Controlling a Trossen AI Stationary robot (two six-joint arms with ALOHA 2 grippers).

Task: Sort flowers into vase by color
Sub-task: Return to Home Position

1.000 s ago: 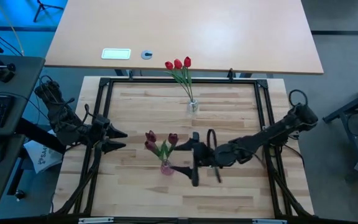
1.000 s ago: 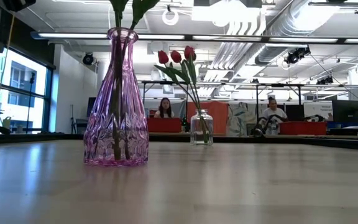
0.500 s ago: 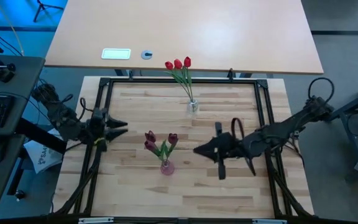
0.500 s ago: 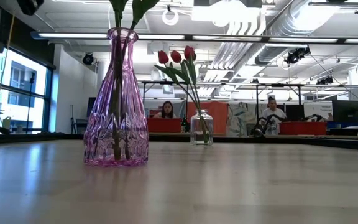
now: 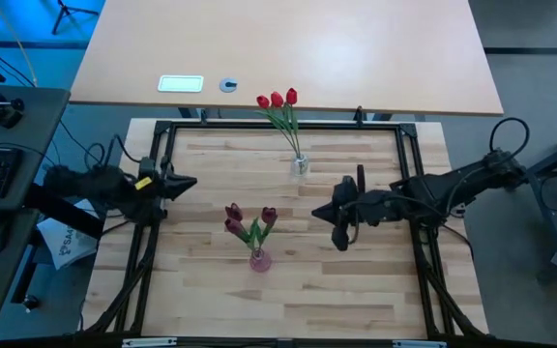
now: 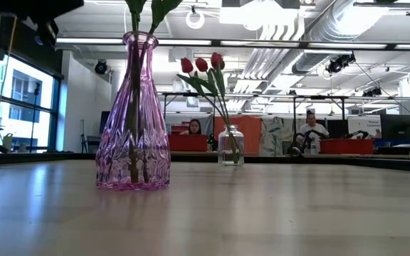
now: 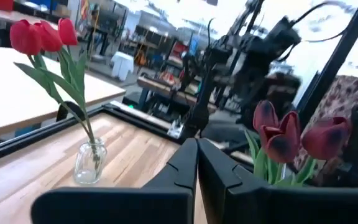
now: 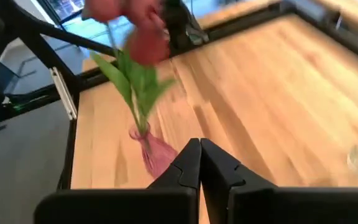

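High view: 3 red tulips [image 5: 277, 99], 3 maroon tulips [image 5: 268, 215]

The three bright red tulips [image 5: 277, 99] are standing out above green stems in the clear glass vase [image 6: 230, 151]. The three dark maroon tulips [image 5: 233, 210] are showing over green leaves in the violet vase [image 6: 132, 121], whose glass is carrying a ribbed, faceted pattern. The table [image 5: 356, 290] is showing pale wood in plank stripes, edged by a black frame [image 5: 278, 126]. The left gripper [image 7: 196, 142] and right gripper [image 8: 200, 142] are looking matte black.
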